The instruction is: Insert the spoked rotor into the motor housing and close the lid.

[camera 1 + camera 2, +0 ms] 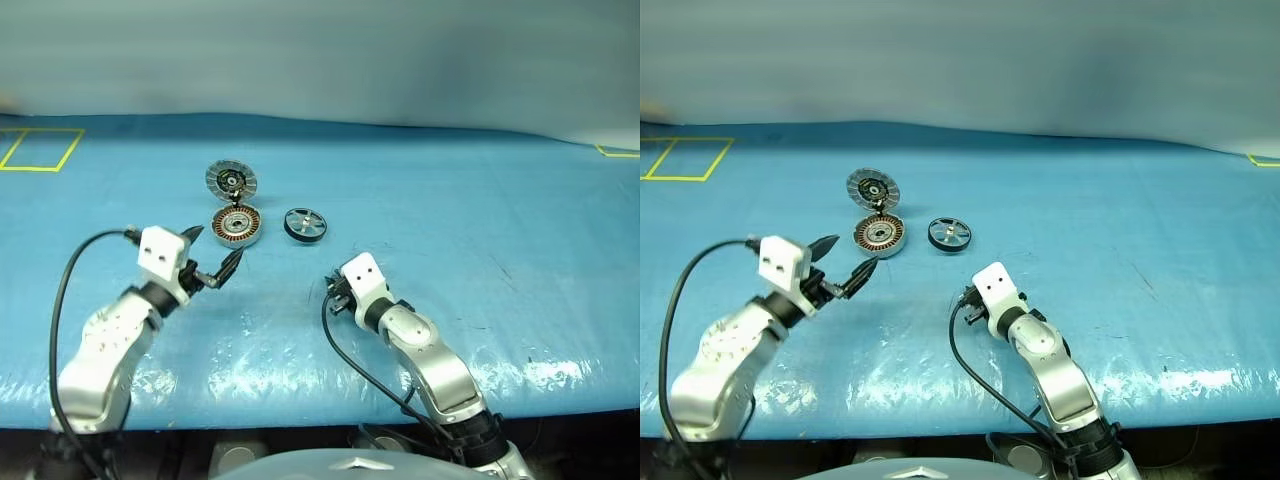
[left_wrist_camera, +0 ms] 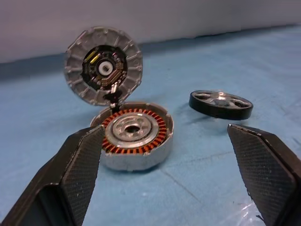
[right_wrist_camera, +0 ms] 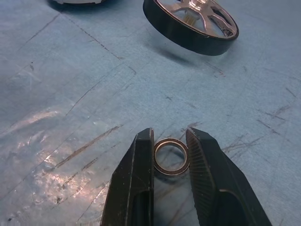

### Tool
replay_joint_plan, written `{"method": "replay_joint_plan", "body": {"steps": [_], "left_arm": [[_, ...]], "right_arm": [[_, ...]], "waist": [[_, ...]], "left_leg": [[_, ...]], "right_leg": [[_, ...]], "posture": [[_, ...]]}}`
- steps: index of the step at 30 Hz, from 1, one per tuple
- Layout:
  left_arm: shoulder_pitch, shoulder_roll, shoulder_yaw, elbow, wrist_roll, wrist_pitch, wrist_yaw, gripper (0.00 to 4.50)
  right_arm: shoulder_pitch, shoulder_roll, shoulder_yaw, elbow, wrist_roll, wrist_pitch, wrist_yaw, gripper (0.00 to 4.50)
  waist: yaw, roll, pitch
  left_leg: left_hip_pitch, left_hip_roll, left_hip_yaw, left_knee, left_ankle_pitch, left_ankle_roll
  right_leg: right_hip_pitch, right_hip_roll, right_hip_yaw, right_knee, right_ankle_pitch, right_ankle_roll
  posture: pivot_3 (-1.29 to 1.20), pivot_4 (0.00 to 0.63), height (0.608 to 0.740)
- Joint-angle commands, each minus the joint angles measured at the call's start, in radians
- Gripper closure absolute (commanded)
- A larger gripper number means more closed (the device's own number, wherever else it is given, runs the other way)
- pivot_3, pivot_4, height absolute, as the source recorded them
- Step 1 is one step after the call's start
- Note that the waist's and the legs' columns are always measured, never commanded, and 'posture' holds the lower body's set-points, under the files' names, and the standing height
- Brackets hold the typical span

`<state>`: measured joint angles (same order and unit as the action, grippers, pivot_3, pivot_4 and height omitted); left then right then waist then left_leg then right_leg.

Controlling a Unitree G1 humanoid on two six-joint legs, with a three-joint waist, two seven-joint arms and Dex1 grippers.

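The motor housing [image 1: 237, 226], a grey cup with copper windings round a silver hub, lies on the blue table. Its lid [image 1: 231, 181] stands open behind it, with the radial silver segments facing me. The spoked rotor [image 1: 305, 224], black-rimmed with a silver spoked face, lies flat just right of the housing. My left gripper [image 1: 213, 248] hovers open in front of the housing, level and pointing at it, with nothing between its fingers [image 2: 80, 165]. My right gripper [image 3: 170, 136] is low over the table in front of the rotor, shut on a small thin ring [image 3: 171, 157].
A blue scratched sheet [image 1: 480, 230] covers the table. Yellow tape marks lie at the far left [image 1: 40, 150] and far right [image 1: 620, 152]. The table's front edge [image 1: 300, 415] runs close under both arms. A grey wall rises behind the table.
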<state>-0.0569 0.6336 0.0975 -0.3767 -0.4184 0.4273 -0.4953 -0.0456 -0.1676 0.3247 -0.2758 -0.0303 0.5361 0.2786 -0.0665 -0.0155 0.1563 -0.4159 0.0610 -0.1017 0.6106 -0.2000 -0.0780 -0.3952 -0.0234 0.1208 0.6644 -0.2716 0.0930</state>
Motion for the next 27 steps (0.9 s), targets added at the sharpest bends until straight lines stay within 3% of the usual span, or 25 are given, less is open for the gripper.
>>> {"method": "replay_joint_plan", "body": {"steps": [1,6,11,17,23,27], "left_arm": [[-0.149,0.090,-0.036,0.079,-0.005,0.073,-0.136,0.00],[-0.389,0.212,-0.206,0.295,0.118,0.067,-0.365,0.00],[-0.607,0.266,-0.378,0.491,0.246,0.024,-0.609,0.00],[-0.833,0.203,-0.498,0.735,0.392,-0.062,-0.742,0.00],[-0.930,0.134,-0.546,0.871,0.480,-0.129,-0.817,0.00],[-0.949,0.120,-0.568,0.914,0.529,-0.149,-0.874,0.00]], "right_arm": [[0.014,0.020,-0.003,-0.012,-0.003,-0.051,-0.019,3.84],[0.042,0.039,-0.002,-0.011,-0.007,-0.072,-0.041,3.84],[0.065,0.045,0.000,-0.019,0.005,-0.142,-0.037,3.84],[0.113,0.036,-0.015,-0.007,0.037,-0.257,0.004,3.84],[0.122,0.050,-0.065,0.048,0.020,-0.246,-0.051,3.84],[0.122,0.066,-0.078,0.054,0.006,-0.234,-0.085,2.54]], "waist": [[-0.001,0.002,0.001],[-0.006,0.002,0.003],[-0.003,0.002,0.005],[0.000,0.001,0.009],[-0.002,0.001,0.009],[-0.004,0.001,0.010]], "left_leg": [[0.000,0.000,0.000,0.000,0.000,0.000],[0.000,0.000,0.001,-0.001,0.000,0.000],[-0.001,0.000,0.000,-0.002,0.000,0.000],[-0.003,0.000,-0.001,-0.003,0.000,0.000],[-0.003,0.000,-0.001,-0.003,0.000,0.000],[-0.003,0.000,-0.001,-0.003,0.000,0.000]], "right_leg": [[0.000,0.000,0.000,0.000,0.000,0.000],[0.000,0.000,0.000,-0.001,0.000,0.000],[-0.002,0.001,0.000,0.000,0.000,0.000],[-0.003,0.001,0.000,0.000,-0.002,0.001],[-0.003,0.001,0.000,0.000,-0.002,0.001],[-0.003,0.001,0.000,0.002,-0.002,0.001]], "posture": [[0.00,0.150,0.740],[0.00,0.150,0.740],[0.00,0.150,0.740],[0.00,0.150,0.740],[0.00,0.150,0.740],[0.00,0.150,0.740]]}}
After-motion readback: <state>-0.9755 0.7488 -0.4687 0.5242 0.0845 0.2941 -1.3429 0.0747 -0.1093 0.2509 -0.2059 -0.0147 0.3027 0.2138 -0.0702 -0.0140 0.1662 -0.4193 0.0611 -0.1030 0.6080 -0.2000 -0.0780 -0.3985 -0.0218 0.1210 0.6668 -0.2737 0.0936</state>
